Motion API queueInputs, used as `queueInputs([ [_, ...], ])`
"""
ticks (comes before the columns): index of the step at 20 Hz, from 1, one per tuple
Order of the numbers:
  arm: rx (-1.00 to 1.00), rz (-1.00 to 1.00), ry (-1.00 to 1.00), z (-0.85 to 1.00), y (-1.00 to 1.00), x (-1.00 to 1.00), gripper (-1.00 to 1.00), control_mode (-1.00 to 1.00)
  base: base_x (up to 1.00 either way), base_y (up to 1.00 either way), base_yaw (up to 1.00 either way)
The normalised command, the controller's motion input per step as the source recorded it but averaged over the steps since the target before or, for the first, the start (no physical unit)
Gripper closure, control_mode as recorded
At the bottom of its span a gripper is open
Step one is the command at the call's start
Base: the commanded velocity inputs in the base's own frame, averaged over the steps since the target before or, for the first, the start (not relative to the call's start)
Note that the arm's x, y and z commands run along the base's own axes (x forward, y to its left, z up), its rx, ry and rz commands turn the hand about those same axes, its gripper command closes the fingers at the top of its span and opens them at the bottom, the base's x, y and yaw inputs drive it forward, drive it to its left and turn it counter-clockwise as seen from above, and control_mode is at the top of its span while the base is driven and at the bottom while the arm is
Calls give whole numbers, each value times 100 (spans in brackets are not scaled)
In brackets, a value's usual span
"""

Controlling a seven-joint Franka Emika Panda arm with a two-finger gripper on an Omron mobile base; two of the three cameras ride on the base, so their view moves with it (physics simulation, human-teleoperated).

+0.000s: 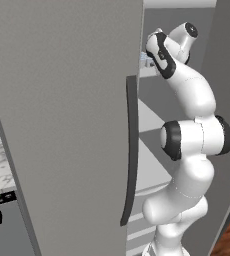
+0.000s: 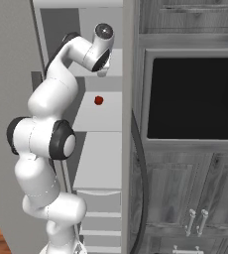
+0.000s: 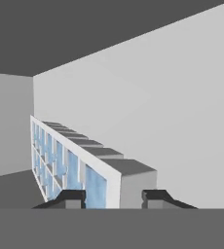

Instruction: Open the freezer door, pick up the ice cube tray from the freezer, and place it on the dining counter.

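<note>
While the freezer door (image 1: 62, 125) stands swung open with its dark bar handle (image 1: 131, 150) on the edge, the arm reaches into the upper freezer compartment. Seen from the hand, the gripper (image 3: 113, 198) has its fingers spread apart on either side of the near end of the ice cube tray (image 3: 70, 158), which runs away along the pale shelf floor; no clamp yet

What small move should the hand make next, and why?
Probably close the fingers on the ice cube tray. In the hand view the hand is open, with one fingertip on either side of the tray's near end, inside the freezer; the freezer door already stands open.
</note>
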Motion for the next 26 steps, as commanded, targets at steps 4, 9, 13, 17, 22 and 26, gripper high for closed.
queueInputs([
  [4, 0, 0, 0, 0, 0, 0, 100, -100, 0, 0, 0],
  [9, 0, 0, 0, 0, 0, 0, 100, -100, 0, 0, 0],
  [13, 0, 0, -2, 0, 0, -3, 100, -100, 0, 0, 0],
  [17, 0, 0, -10, 0, -6, -9, 100, -100, 0, 0, 0],
  [22, 0, 0, -22, 1, -1, -11, 100, -100, 0, 0, 0],
  [26, 0, 0, -24, 2, 0, -11, 100, -100, 0, 0, 0],
])
